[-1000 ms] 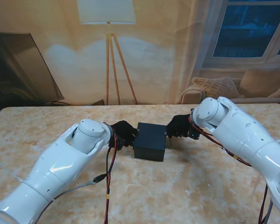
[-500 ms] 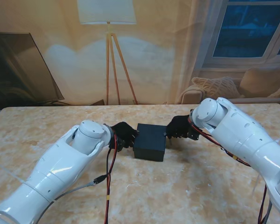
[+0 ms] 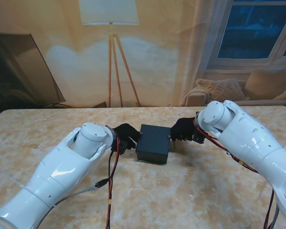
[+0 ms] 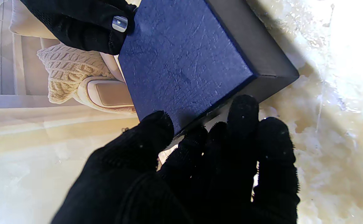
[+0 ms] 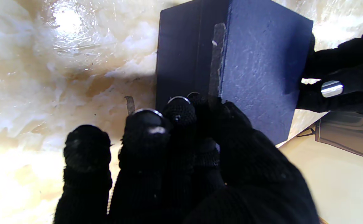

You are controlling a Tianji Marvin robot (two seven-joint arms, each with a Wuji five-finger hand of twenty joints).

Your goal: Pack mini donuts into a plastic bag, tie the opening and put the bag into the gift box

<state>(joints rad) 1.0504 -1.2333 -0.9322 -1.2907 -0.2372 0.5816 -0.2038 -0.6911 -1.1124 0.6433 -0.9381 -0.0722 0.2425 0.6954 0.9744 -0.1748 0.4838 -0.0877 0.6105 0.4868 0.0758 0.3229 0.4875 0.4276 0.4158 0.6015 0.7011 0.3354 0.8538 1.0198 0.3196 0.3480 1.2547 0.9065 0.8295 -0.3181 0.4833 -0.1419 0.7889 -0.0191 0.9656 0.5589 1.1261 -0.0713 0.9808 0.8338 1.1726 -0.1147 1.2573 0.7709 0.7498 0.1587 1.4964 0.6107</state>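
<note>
The closed box (image 3: 153,143) sits on the table (image 3: 190,191). The left hand (image 3: 125,137) presses it at 9 o'clock with bent fingers. The right hand (image 3: 183,130) presses it at 3 o'clock, so both hold it.

light: warm, lamp (image 3: 109,12) upper centre | glare: table (image 4: 352,46) blown out in wrist views | gloves: featureless black, near fingers soft
</note>
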